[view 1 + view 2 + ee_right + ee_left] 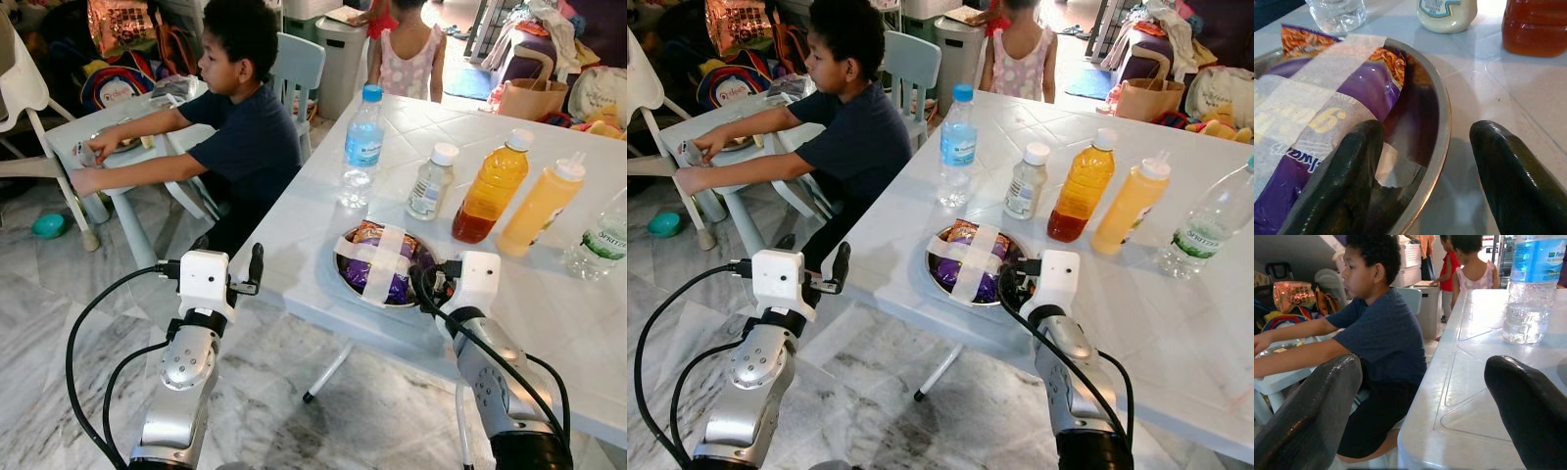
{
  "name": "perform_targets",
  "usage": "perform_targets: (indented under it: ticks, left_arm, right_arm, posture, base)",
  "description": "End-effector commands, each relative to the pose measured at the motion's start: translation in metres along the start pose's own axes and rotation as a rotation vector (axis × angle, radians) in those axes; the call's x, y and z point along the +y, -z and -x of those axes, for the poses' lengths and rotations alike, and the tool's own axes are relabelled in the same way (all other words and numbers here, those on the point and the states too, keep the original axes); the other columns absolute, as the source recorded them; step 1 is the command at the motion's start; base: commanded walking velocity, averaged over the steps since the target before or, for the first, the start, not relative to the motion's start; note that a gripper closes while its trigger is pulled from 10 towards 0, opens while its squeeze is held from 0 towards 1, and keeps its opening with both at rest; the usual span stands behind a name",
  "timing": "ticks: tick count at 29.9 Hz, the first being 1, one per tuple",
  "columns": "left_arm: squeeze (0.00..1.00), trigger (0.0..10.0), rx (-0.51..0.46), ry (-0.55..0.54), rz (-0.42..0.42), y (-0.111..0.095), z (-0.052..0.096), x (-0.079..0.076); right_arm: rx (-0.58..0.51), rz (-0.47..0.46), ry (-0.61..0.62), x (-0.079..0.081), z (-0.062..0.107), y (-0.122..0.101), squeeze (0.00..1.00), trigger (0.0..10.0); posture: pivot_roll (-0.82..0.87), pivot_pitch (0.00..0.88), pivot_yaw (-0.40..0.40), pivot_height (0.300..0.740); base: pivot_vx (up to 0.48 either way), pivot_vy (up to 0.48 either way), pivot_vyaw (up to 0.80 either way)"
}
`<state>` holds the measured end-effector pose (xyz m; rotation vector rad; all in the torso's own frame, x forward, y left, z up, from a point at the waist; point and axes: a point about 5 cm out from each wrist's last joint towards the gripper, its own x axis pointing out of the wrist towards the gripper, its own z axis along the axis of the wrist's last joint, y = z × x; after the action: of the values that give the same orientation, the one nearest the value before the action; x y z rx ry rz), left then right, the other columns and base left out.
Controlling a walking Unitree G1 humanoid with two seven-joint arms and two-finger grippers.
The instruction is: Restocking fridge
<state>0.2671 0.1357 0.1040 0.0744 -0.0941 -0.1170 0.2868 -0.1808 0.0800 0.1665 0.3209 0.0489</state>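
Observation:
On the white table (pixel 549 304) sits a metal bowl (pixel 336 262) holding a purple snack packet (pixel 361 277) strapped down with white tape. My right gripper (pixel 431 284) is open at the bowl's right rim (pixel 1442 112), one finger inside against the packet (pixel 1356 83) and the other outside on the table. Behind the bowl stand a water bottle (pixel 362 147), a small white-capped bottle (pixel 431 183), an orange juice bottle (pixel 493 188) and a yellow squeeze bottle (pixel 542 206). My left gripper (pixel 250 276) is open and empty, level with the table's near-left corner, just off its edge.
A child (pixel 245 127) in a dark shirt sits at a small table close to the big table's left side. Another child (pixel 409 54) stands at the far end by a bin. A green-labelled bottle (pixel 600 240) stands at the right edge. Marble floor lies below.

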Motion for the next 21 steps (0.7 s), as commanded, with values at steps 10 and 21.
perform_targets:
  ticks: [10,21]
  left_arm:
    - [0.00,10.0,0.006,0.001,-0.008,-0.001,-0.001,0.000]
    - [0.00,10.0,0.009,0.008,-0.008,0.000,-0.001,0.000]
  right_arm:
    - [0.150,-0.210,-0.073,0.001,-0.011,0.004,0.00,0.0]
    - [0.273,-0.258,-0.096,-0.003,-0.012,0.010,0.00,0.0]
  posture:
    - [0.03,0.000,-0.005,0.740]
    - [0.03,0.000,-0.002,0.740]
  base:
    - [0.000,0.000,0.00]
    - [0.000,0.000,0.00]
